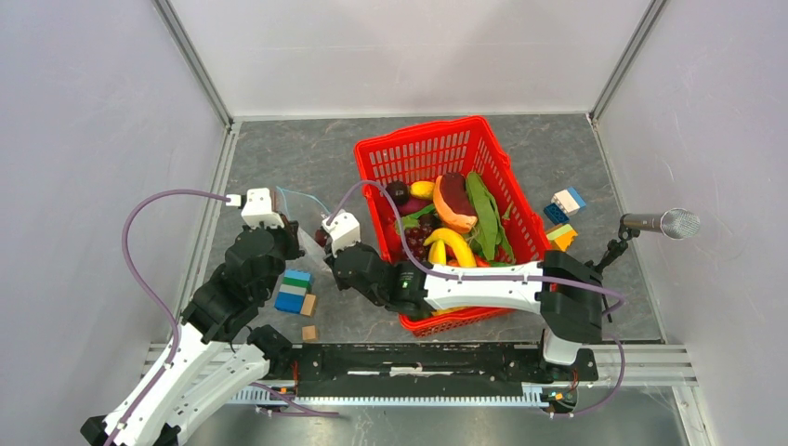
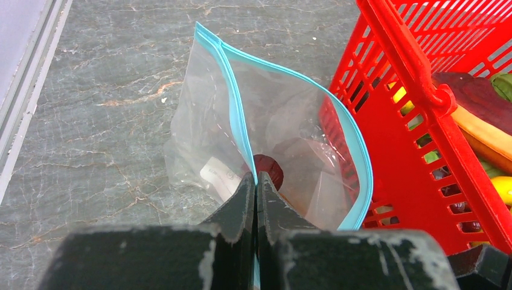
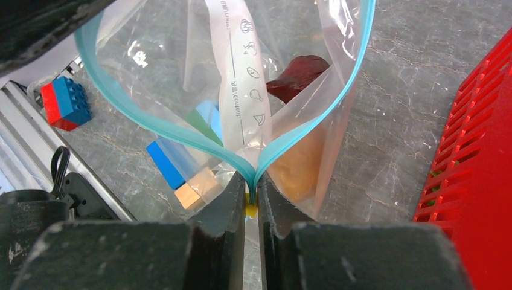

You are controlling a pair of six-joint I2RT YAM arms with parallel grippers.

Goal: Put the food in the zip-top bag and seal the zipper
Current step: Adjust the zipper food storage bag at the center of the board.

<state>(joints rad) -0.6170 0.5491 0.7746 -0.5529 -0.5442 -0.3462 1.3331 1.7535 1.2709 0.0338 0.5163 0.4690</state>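
The zip-top bag (image 2: 284, 121) hangs upright between my two grippers, beside the basket's left wall, with its mouth gaping wide. My left gripper (image 2: 256, 180) is shut on one side of the light-blue zipper (image 2: 235, 103), partway along. My right gripper (image 3: 252, 188) is shut on one end of the zipper (image 3: 151, 124), with a small yellow tab between its jaws. Inside the bag lie a dark red food piece (image 3: 299, 74) and an orange-brown piece (image 3: 297, 164). More food stays in the red basket (image 1: 423, 149): a banana (image 1: 453, 243), a long green vegetable (image 1: 483, 218) and grapes (image 1: 420, 234).
Coloured blocks (image 1: 295, 290) and two wooden cubes (image 1: 308, 332) lie on the table left of the basket, partly showing through the bag. More blocks (image 1: 563, 216) sit right of the basket. A microphone (image 1: 662, 223) stands at the far right. A metal rail runs along the near edge.
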